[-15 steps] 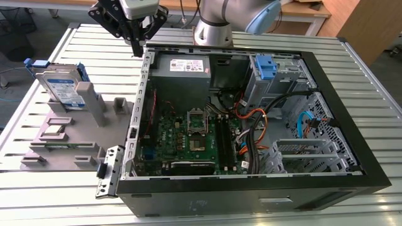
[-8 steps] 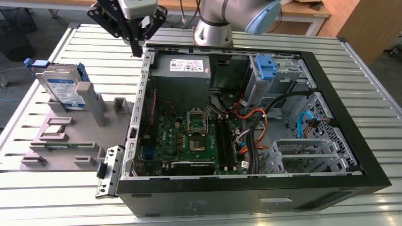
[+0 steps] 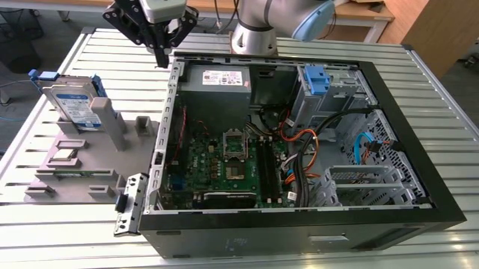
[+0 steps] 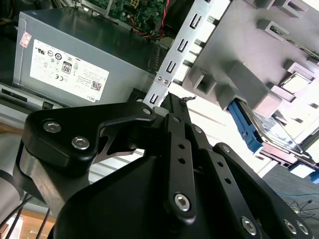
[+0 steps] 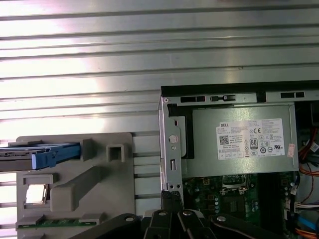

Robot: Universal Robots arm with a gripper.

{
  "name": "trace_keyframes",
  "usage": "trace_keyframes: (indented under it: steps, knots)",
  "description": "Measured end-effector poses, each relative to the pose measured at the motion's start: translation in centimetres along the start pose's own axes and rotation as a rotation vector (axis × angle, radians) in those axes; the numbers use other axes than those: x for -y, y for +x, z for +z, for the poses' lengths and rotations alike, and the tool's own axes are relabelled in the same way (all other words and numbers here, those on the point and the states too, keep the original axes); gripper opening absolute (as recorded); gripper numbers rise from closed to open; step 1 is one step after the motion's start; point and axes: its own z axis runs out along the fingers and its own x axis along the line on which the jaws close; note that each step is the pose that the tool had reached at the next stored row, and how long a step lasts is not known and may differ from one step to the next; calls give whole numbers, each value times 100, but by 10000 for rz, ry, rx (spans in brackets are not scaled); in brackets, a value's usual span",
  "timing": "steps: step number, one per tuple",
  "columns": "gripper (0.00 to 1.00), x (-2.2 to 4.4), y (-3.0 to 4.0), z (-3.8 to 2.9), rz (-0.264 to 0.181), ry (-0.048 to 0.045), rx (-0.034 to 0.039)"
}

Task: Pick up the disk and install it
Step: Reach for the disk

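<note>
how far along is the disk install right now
Nothing looks done yet. The silver hard drive with the blue bracket stands upright in the grey holder block, beside the open black computer case. In hand: nothing. The black gripper is shut and empty, above the slatted metal table near the case's rim. Left: both picking the drive up and fitting it into the case.

The slatted metal table (image 3: pixel 60 235) bears a grey holder (image 3: pixel 105 162) beside an open computer case (image 3: pixel 262 235).
</note>
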Motion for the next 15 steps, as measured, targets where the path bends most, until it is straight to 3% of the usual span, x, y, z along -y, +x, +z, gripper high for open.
trace_keyframes:
  steps: [15]
  knots:
    - [10,6,75,0,-2,0,-1]
